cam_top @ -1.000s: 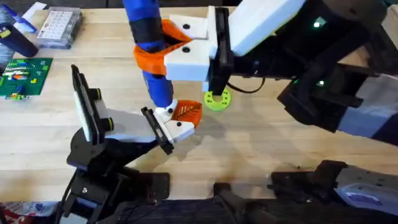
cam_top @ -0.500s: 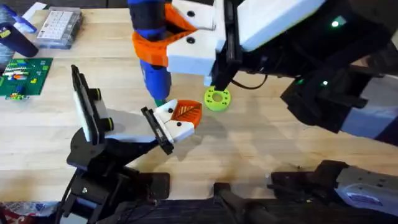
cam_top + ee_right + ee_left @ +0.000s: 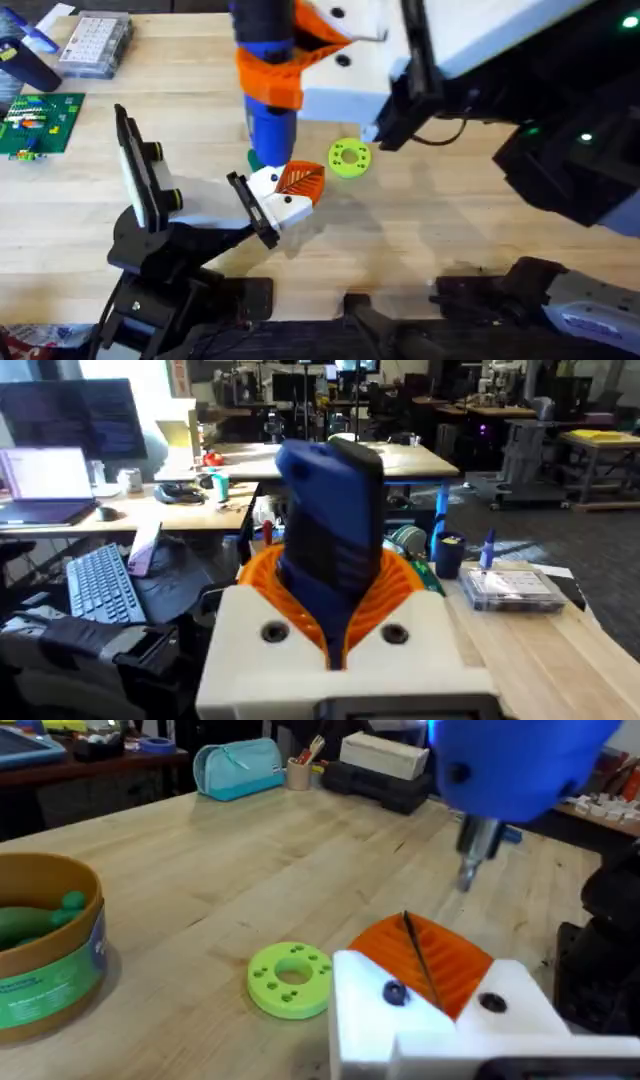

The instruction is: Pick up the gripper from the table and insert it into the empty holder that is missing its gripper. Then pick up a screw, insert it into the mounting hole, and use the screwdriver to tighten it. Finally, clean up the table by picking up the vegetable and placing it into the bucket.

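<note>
Nearest to me is the holder [image 3: 195,205], and the gripper [image 3: 290,188] sits on its black rail, so I think step 1 is done. In my left wrist view I see 2 dark round spots on the white block. One may be the screw [image 3: 395,992], but I cannot be sure it is all the way in. My right hand [image 3: 272,88] is clamped tight on the blue screwdriver [image 3: 268,130]. Its tip hangs just above the gripper and does not touch it, so I think the tightening step is either under way or just over. I cannot tell if my left hand is open or closed. A little farther off is a green ring [image 3: 348,158] lying flat on the table [image 3: 450,230]. Left of that, about as near, is the bucket [image 3: 60,975] with something green inside. That may be the vegetable, but the bucket is cut off at the edge, so I cannot say.
</note>
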